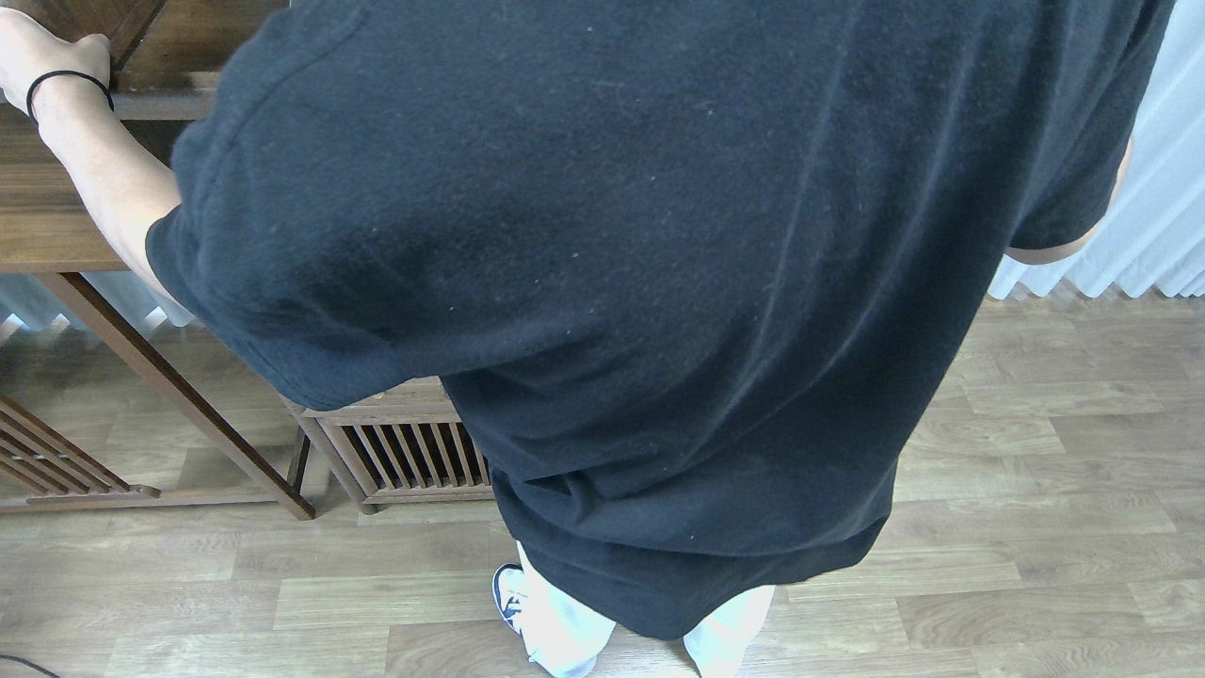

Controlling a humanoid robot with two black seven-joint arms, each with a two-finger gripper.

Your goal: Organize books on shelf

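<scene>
A person in a black T-shirt (pixel 640 282) fills nearly the whole view, bent forward with the back toward me; the cloth is soft, matte cotton, flecked with lint and creased in long folds toward the hem. Pale trousers (pixel 565 631) and a white shoe (pixel 509 595) with dark trim show below it. The person's hand (pixel 42 47), a thin black band round the wrist, grips a dark wooden upright at the top left corner, the bare forearm slanting down toward the sleeve. The shelf (pixel 47 217), a flat brown plank with visible grain, lies under that arm at the left edge. A slatted wooden rack (pixel 405 452) stands below on the grey-brown plank floor (pixel 1036 490). Pleated white curtain (pixel 1158 188) hangs at right. No books are visible, and neither of the robot's grippers is in view.
</scene>
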